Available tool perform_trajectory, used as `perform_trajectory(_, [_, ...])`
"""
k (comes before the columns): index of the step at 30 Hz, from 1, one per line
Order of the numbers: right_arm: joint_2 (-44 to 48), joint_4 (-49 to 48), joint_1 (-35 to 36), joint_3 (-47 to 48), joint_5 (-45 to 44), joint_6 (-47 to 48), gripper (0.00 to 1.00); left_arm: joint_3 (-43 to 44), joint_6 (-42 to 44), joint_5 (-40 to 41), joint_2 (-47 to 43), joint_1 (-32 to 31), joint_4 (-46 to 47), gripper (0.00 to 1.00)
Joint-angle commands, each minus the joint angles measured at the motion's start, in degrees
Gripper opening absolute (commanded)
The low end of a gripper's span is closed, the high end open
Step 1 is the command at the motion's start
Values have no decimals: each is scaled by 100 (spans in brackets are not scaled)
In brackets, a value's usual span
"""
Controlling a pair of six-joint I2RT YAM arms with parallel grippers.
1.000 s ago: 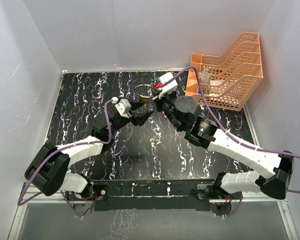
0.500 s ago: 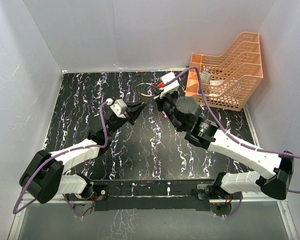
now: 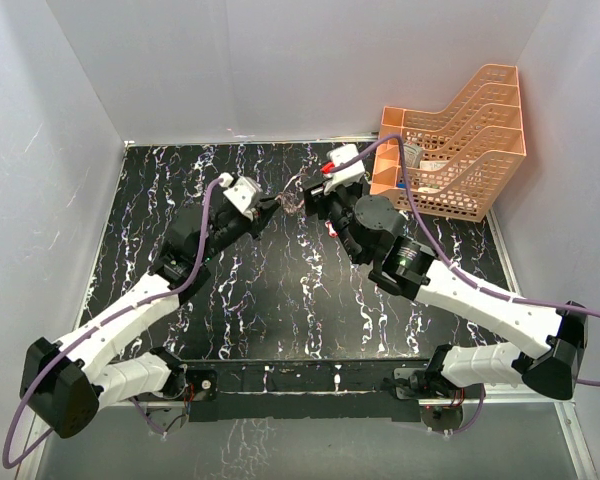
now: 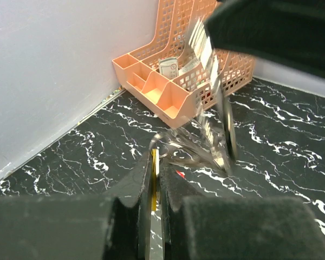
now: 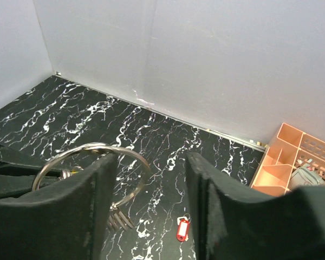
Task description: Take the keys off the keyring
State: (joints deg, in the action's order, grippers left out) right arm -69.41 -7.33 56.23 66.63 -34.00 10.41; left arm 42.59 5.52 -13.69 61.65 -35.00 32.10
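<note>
Silver wire is what sits between your two grippers: the ring (image 5: 91,145) hangs in the air over the middle of the table's far edge. Your left gripper (image 4: 156,162) is pinched almost closed on the yellow key (image 4: 153,176), seen edge-on as a thin strip between the fingers, with the blurred ring just past the tips. Your right gripper (image 5: 150,158) is spread wide and grips nothing. The ring passes behind its left-hand finger, and you cannot tell whether wire and finger touch. Small metal bits (image 5: 117,218) dangle from the ring's lower side. The red key (image 5: 182,228) tag lies flat on the table, off the ring, near the far edge and right of its middle. The table (image 3: 230,300) is black with white veins. An orange mesh tray (image 3: 500,110) stands in the far right corner, and plain pale walls (image 3: 280,70) close in the left, far and right edges.
</note>
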Motion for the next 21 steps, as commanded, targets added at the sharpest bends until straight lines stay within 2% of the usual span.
perform_trajectory(1, [-92, -254, 0, 203, -219, -14, 58, 969, 451, -97, -89, -32, -1979, 0])
perform_trajectory(3, [-132, -233, -4, 208, -350, -5, 64, 1483, 447, -123, 13, -33, -2698, 0])
perform_trajectory(8, [-312, -254, -3, 266, -763, 155, 67, 3031, 610, -206, 540, -44, -4743, 0])
perform_trajectory(14, [-226, -208, 2, 121, -831, 159, 69, 3107, 1077, 248, 172, -64, -4760, 0])
perform_trajectory(18, [23, -422, 2, -171, -808, 138, 69, 3767, 1075, 216, 653, -57, -5481, 0])
perform_trajectory(21, [339, -574, 2, -492, -381, 4, 68, 4140, 1066, -103, 962, -59, -5876, 0])
